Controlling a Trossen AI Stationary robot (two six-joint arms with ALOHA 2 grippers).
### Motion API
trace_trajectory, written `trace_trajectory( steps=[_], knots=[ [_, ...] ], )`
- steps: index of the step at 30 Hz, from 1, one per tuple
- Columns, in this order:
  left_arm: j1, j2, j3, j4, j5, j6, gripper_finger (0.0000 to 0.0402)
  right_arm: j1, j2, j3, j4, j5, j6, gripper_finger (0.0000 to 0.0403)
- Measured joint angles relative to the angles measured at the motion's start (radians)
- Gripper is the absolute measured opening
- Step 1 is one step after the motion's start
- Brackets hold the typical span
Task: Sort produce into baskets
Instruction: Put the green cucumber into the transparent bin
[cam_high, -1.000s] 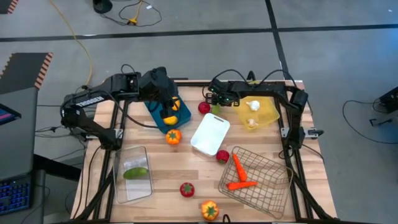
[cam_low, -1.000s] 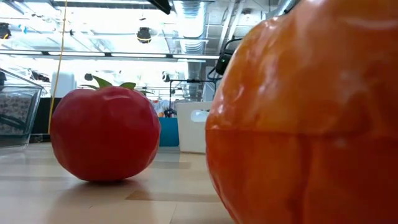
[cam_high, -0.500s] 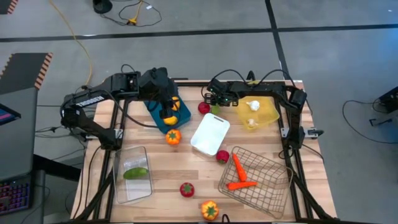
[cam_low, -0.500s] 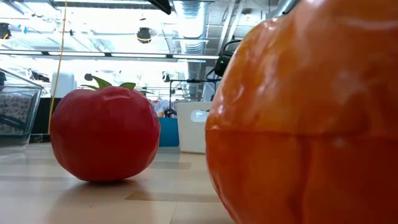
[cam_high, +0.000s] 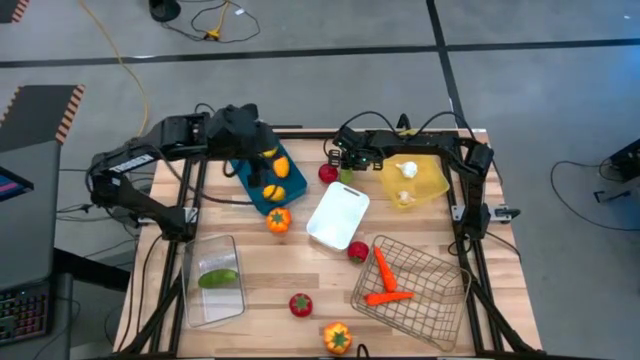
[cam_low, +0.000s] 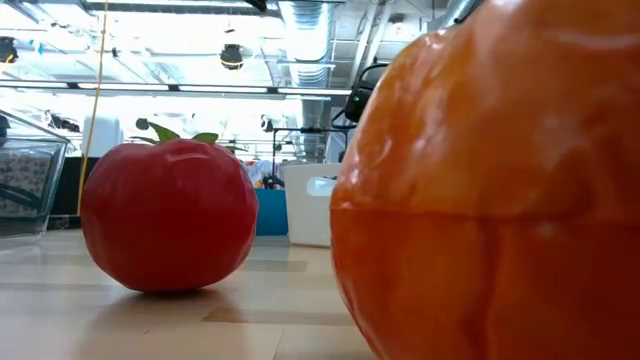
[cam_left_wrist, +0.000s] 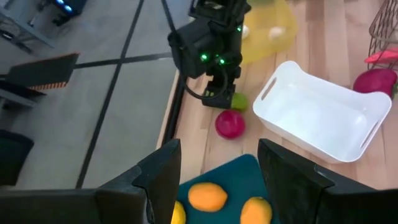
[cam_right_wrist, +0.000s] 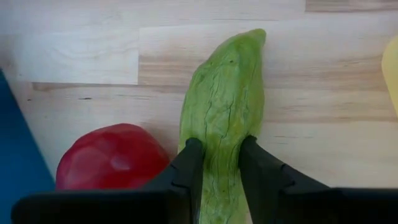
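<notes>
My right gripper points down at the table's far side, closing on a green cucumber that lies on the wood between the teal tray and the yellow tray. A red fruit lies right beside the cucumber. My left gripper hangs open above the teal tray, which holds yellow-orange citrus, and nothing is between its fingers. In the high view the right gripper stands over the cucumber. My right gripper is closing on the cucumber's two long sides with its two fingers, at the end nearer the gripper. The fingers come from above, slanting down, and straddle the cucumber across its width. The cucumber lies flat on the wood.
An empty white tray sits mid-table. The yellow tray holds garlic. The wire basket holds carrots. The clear bin holds another cucumber. Loose on the wood: a tomato, a pepper, other red and orange pieces.
My left gripper has drawn back toward the table's far left corner and risen a little, uncovering more of the citrus in the teal tray. It has stayed open.
</notes>
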Motion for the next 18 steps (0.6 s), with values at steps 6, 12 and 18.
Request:
trace_trajectory(
  steps=[6,12,18],
  knots=[
    [0.016,-0.066,0.000,-0.058,-0.010,-0.042,0.0201,-0.001,-0.036,-0.005,-0.008,-0.003,-0.015,0.0114],
    [0.035,-0.127,0.000,-0.127,-0.011,-0.088,0.0201,-0.001,-0.103,-0.006,-0.007,-0.003,-0.053,0.0111],
    [0.039,-0.185,0.000,-0.146,-0.011,-0.102,0.0201,-0.001,-0.163,-0.005,0.027,0.001,-0.098,0.0096]
  ],
)
